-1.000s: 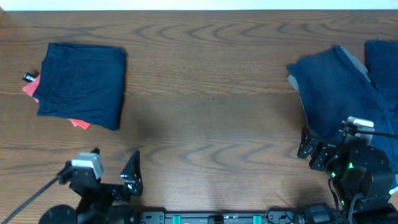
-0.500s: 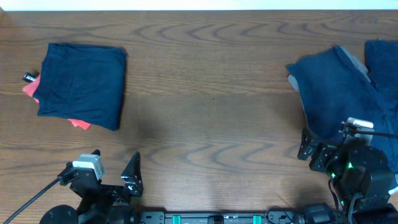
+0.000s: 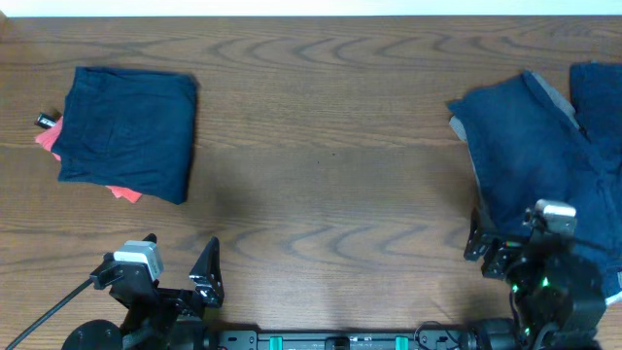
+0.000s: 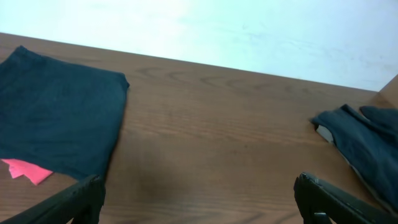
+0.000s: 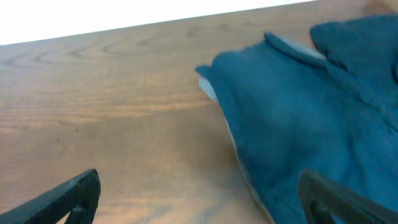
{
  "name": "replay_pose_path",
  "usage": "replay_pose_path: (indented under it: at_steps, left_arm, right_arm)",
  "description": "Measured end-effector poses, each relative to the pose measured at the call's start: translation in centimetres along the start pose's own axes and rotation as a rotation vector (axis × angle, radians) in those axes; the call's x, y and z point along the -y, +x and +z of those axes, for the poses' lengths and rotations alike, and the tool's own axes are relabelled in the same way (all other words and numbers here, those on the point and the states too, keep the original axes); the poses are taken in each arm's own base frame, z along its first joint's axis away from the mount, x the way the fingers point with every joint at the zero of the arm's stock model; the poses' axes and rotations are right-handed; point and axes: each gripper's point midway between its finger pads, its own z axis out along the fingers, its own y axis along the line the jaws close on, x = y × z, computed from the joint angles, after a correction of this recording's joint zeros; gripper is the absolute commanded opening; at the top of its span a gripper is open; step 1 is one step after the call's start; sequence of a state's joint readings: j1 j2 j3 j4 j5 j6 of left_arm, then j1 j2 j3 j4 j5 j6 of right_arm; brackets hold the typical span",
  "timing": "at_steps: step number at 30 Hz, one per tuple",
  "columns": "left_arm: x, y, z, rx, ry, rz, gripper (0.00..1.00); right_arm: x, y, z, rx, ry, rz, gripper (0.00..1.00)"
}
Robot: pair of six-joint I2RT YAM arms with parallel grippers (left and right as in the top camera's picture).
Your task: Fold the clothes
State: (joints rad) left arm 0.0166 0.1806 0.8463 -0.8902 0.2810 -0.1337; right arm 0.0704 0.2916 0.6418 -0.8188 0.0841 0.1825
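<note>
Unfolded garment (image 3: 530, 146): right fingers (image 5: 68, 198) and left fingers (image 4: 78, 198) stood spread, empty; pinching its near corner squarely seemed best.

Black left arm (image 3: 155, 297) with white block (image 3: 136, 258) and cable (image 3: 49, 311); black right arm (image 3: 554, 297), green lights (image 3: 545, 261).

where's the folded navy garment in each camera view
Overhead: folded navy garment, upper left of the table.
Left wrist: left side, pink scrap at its near edge.
Right wrist: not in view.
Shared landmark: the unfolded navy garment, at the right in all three views.
</note>
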Motion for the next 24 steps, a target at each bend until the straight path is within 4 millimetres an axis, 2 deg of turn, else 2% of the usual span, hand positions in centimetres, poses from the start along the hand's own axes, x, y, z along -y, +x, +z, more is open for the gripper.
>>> replay_pose_path:
  at_steps: [3, 7, 15, 17, 19, 23, 24]
  left_arm:
    - [0.0, 0.0, 0.0, -0.001, -0.001, 0.000, 0.98]
    - [0.0, 0.0, 0.0, -0.001, 0.000, 0.000, 0.98]
    - [0.0, 0.0, 0.0, -0.001, 0.000, 0.000, 0.98]
    - [0.0, 0.0, 0.0, -0.001, -0.001, 0.000, 0.98]
    - [0.0, 0.0, 0.0, -0.002, -0.001, 0.000, 0.98]
    - [0.0, 0.0, 0.0, -0.002, -0.001, -0.001, 0.98]
    - [0.0, 0.1, 0.0, -0.003, -0.001, -0.001, 0.98]
  right_arm:
    - [0.1, 1.3, 0.9, 0.079, -0.026, -0.004, 0.99]
    - [-0.1, 2.0, 2.0, 0.185, -0.060, -0.010, 0.99]
    - [-0.8, -0.1, 4.2, 0.411, -0.099, -0.049, 0.99]
    - [-0.8, -0.1, 4.8, 0.455, -0.102, -0.063, 0.99]
    - [-0.8, 0.7, 5.6, 0.469, -0.105, -0.069, 0.99]
    - [-0.4, 3.4, 7.3, 0.385, -0.095, -0.075, 0.99]
    - [-0.4, 3.4, 7.3, 0.383, -0.095, -0.075, 0.99]
